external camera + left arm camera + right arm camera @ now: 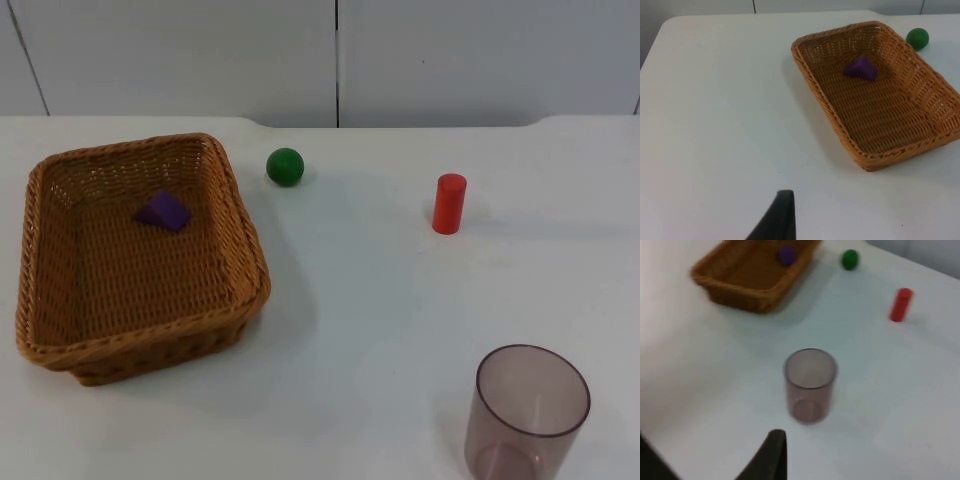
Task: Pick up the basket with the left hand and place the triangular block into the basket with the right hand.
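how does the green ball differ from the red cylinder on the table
The green ball is round all over, while the red cylinder is a straight post standing upright on one flat end. The ball lies close beside the basket, near its far corner; the cylinder stands apart from the basket, out on open table. The cylinder rises taller than the ball. Both are small, single-coloured pieces resting on the white table, outside the basket.

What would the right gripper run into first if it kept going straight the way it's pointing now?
Probably the clear cup, which stands upright on the table straight ahead of the fingertip; the basket lies farther off. Depth is uncertain.
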Available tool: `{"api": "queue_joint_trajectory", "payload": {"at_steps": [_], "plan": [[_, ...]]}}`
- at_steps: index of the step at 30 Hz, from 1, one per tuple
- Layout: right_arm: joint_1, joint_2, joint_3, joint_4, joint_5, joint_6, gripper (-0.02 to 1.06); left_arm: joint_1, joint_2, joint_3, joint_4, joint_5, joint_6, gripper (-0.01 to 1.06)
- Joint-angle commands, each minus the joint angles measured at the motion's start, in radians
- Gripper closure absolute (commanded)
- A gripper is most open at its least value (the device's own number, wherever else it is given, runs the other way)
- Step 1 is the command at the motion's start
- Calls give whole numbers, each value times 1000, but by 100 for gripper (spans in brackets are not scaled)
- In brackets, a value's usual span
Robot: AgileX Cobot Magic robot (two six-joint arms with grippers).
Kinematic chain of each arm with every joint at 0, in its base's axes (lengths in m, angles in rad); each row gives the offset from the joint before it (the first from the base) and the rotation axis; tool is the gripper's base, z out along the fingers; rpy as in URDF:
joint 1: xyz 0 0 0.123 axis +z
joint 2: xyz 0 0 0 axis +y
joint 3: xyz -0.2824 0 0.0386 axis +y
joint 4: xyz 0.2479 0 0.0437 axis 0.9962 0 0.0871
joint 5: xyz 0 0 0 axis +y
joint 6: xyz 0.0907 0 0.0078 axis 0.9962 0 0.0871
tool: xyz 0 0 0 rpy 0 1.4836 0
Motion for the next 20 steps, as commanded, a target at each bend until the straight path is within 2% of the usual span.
{"api": "queue_joint_trajectory", "payload": {"at_steps": [1, 2, 7, 8, 11, 20], "plan": [[-144, -3, 5, 2, -15, -1, -1, -3, -4, 5, 5, -12, -7, 0], [-144, -3, 5, 2, -15, -1, -1, -3, -4, 5, 5, -12, -7, 0], [-359, -3, 5, 2, -15, -1, -1, -3, -4, 5, 5, -12, -7, 0], [-359, -3, 5, 2, -15, -1, -1, -3, -4, 5, 5, -12, -7, 0], [-449, -3, 5, 2, -15, -1, -1, -3, -4, 5, 5, -12, -7, 0], [-526, -3, 5, 2, -15, 11, -1, -3, -4, 5, 5, -12, -7, 0]]}}
